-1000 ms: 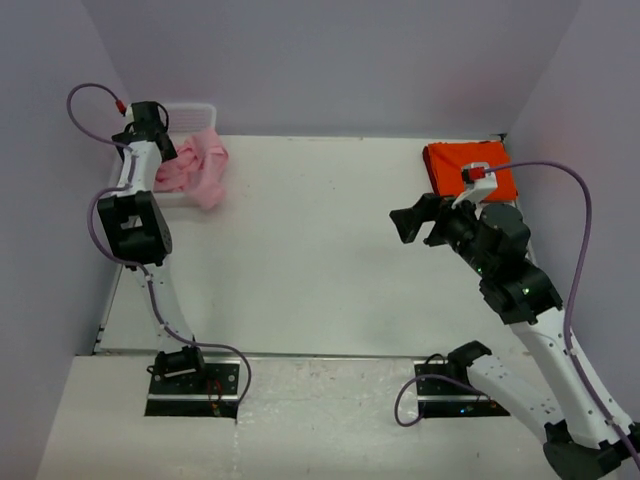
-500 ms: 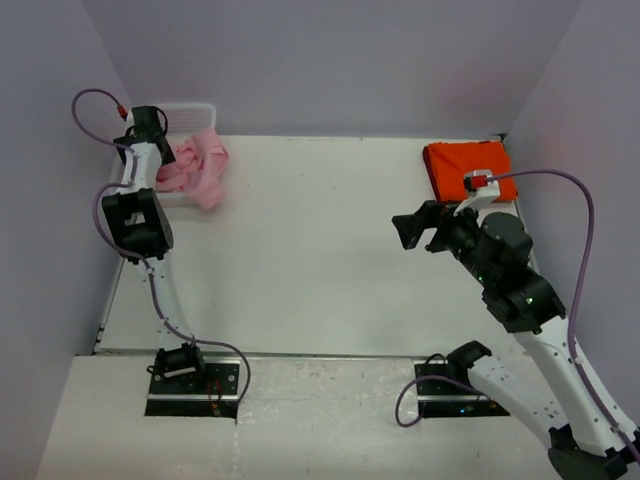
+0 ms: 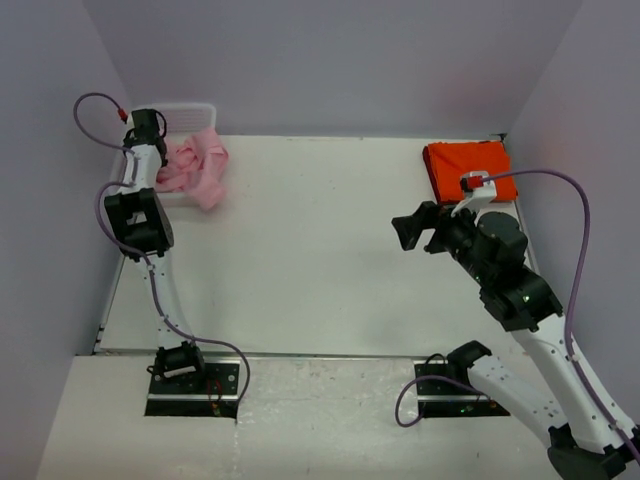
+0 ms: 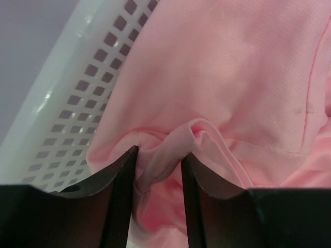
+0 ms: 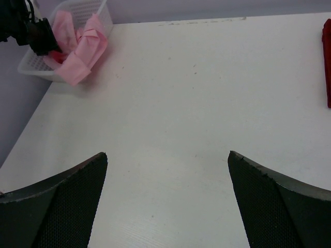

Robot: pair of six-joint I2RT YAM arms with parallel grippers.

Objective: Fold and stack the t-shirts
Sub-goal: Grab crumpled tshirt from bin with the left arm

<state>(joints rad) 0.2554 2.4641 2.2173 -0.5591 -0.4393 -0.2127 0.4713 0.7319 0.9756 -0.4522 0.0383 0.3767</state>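
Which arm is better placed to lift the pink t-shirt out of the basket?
Left. The left gripper is in the white mesh basket, pinching a fold of the pink t-shirt; the right gripper hangs open over the table, far across.

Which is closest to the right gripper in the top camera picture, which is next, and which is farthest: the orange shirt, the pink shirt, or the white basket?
1. The orange shirt: folded at the far right, just behind the right gripper.
2. The pink shirt: far left, spilling over the basket's side toward the middle.
3. The white basket: in the far left corner, behind the pink shirt.
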